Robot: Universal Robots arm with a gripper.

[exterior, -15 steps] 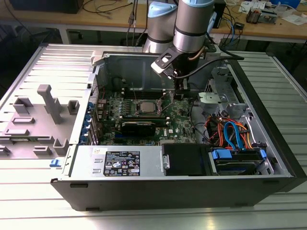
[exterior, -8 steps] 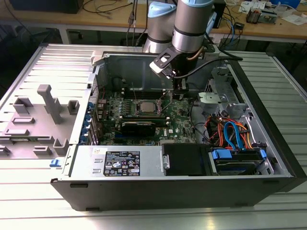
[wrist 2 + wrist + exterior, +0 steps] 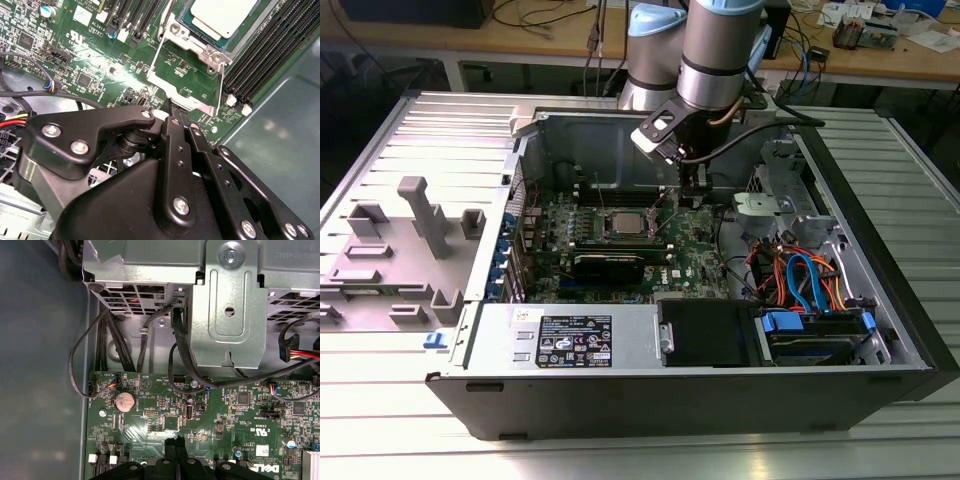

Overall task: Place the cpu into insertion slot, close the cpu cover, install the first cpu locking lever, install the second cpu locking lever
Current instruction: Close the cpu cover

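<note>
In the second wrist view the chip point(image 3: 225, 15) runs off the picture's edge, so only part of its silver top shows, and it covers the socket point(image 3: 210, 50) apart from a strip of metal rim. The cover plate point(image 3: 187, 75) has part of its near edge lost behind the gripper point(image 3: 173, 111), whose black body blocks a large part of the green board point(image 3: 100, 60). In the first wrist view the gripper is cut by the picture's edge, and black cables point(image 3: 180, 340) pass out of sight behind a grey metal cage point(image 3: 227, 315). In the exterior view the arm point(image 3: 720, 50) is cropped at the top, and the cover plate is too small to tell from the socket's rim.
</note>
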